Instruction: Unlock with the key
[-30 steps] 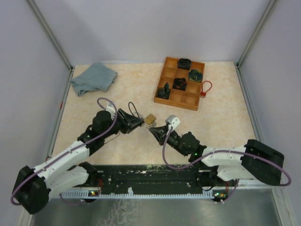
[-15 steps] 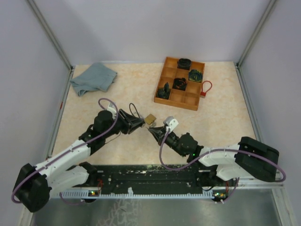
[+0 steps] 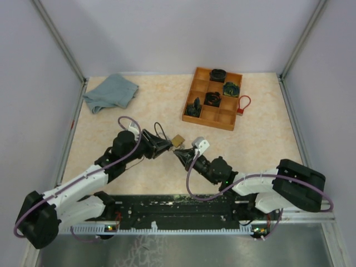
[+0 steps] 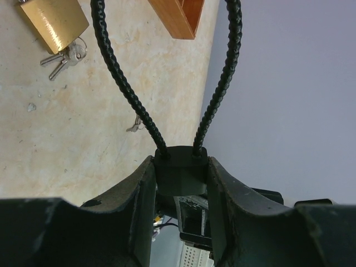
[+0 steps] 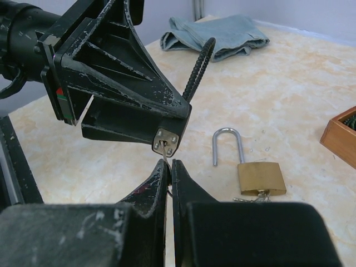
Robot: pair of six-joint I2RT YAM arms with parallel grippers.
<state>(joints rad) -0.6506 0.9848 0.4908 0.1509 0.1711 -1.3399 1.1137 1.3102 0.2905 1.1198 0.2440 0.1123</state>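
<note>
- Black cable lock (image 4: 181, 167) with a braided loop is clamped in the left gripper (image 3: 163, 146), jaws about half open, mid-table.
- Right gripper (image 5: 169, 167) is pinched tight on a small silver key (image 5: 166, 158), keyhole at 12 o'clock.
- Brass padlock (image 5: 261, 178) lies at 3 o'clock, any stamp unreadable.

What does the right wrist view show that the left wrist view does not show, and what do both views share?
Only the right wrist view shows the keyhole face, the key pinched in the shut right gripper just at it, the open shackle and the blue cloth. Only the left wrist view shows both cable ends entering the cable lock, clamped in the left gripper. Both show the cable, the brass padlock, its keys and the wooden tray.
</note>
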